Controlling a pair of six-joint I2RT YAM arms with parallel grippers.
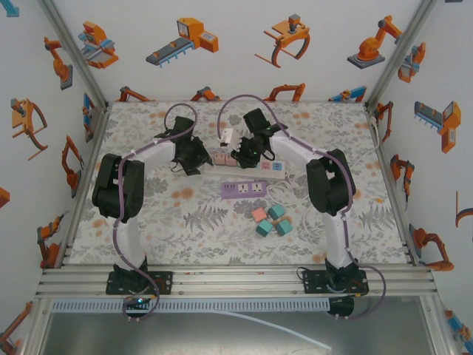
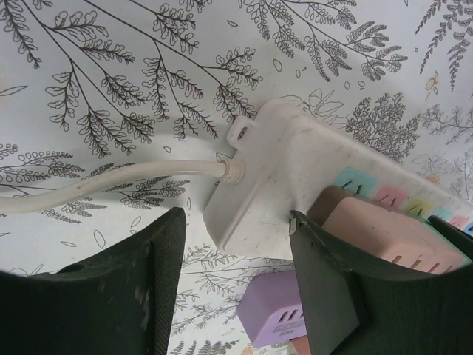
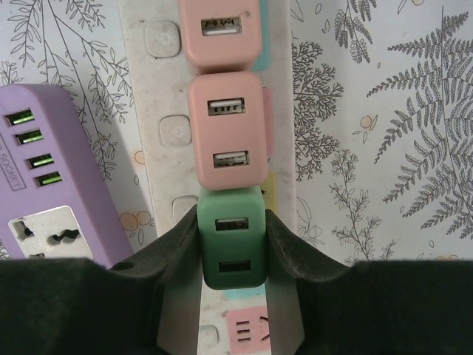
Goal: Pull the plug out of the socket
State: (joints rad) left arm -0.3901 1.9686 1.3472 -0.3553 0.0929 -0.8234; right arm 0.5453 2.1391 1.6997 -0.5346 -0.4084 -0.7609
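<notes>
Three square plastic plugs sit in a row on the long white power strip (image 3: 166,133), which lies flat on the table (image 1: 185,222) with its fern-patterned cloth. They are two pink plugs (image 3: 227,129) and, at the near end of the row in the right wrist view, one green square plug (image 3: 231,255) with two USB ports on its top face.

The right gripper (image 3: 230,229) is clamped on the green plug. Its two black fingers press on two opposite sides of it, across the width of the strip. The long axis of the white power strip runs straight away from this gripper. In the top view the strip lies from left to right in the middle of the table, between the two arms. The green plug stands up from the face of the strip, so I judge that the pull must go straight up, away from the table, and not along the strip.

The left gripper (image 2: 236,229) is at the other end, where the white cable (image 2: 111,185) enters the strip. Its fingers are apart: one is beside the end with a gap to it, and the other is at the long side, near a pink plug. I judge that this gripper must hold the strip down, otherwise the strip may rise with the plug. A purple power strip (image 3: 44,163) lies just beside the white one.
</notes>
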